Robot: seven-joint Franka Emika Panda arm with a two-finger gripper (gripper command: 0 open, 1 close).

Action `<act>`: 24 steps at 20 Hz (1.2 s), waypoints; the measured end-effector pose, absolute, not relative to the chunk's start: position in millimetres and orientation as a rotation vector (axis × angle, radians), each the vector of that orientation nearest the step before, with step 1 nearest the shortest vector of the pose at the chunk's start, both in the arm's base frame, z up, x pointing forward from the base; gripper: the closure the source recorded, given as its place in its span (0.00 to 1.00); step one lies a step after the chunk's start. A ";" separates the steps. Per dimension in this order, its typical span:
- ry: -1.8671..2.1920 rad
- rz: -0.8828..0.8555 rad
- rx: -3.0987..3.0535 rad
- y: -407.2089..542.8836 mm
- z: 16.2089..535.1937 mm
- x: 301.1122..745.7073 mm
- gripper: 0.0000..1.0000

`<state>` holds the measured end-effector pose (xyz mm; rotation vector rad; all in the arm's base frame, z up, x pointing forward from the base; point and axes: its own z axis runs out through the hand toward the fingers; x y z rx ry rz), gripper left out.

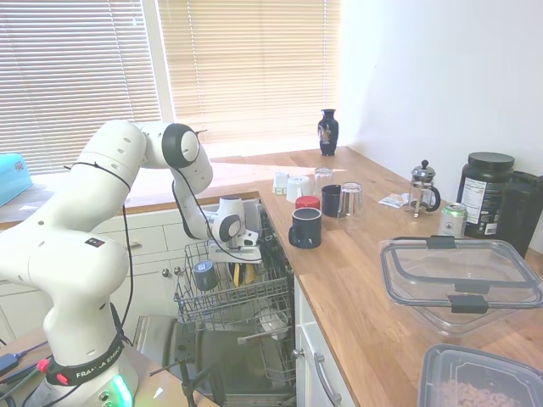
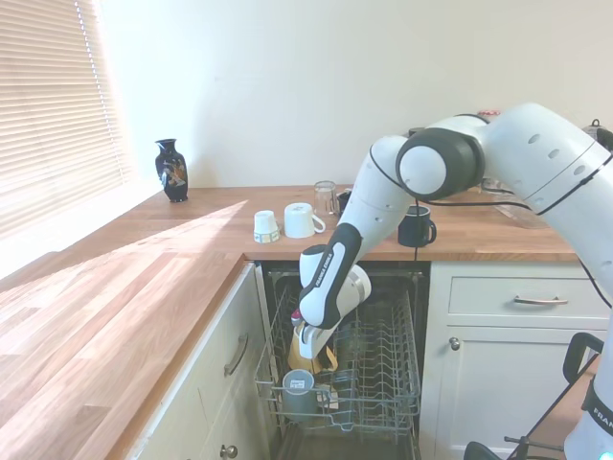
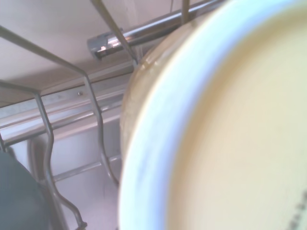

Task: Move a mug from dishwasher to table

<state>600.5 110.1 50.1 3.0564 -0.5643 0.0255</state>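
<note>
The mustard-yellow mug (image 1: 237, 274) (image 2: 322, 358) sits in the upper wire rack (image 1: 231, 298) (image 2: 385, 376) of the open dishwasher. My gripper (image 1: 241, 259) (image 2: 308, 337) reaches down into the rack right at the mug, and its tips are hidden there. In the wrist view the mug (image 3: 225, 134) fills most of the picture from very close, with rack wires (image 3: 45, 143) beside it. The wooden table (image 1: 373, 297) (image 2: 144, 278) runs above the white cabinets.
A small blue-grey mug (image 1: 204, 274) (image 2: 299, 391) stands in the rack near the yellow one. On the worktop stand a navy mug (image 1: 305, 227), white cups (image 1: 293, 185), a glass (image 1: 350, 199), a French press (image 1: 422, 188), a can (image 1: 452, 219), plastic containers (image 1: 458, 275) and a vase (image 1: 328, 131).
</note>
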 end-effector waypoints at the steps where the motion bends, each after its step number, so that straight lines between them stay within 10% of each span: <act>1: -0.568 0.027 3.056 110.0 50.4 600.1 1.00; 24: -0.671 0.240 3.001 106.5 173.0 539.5 1.00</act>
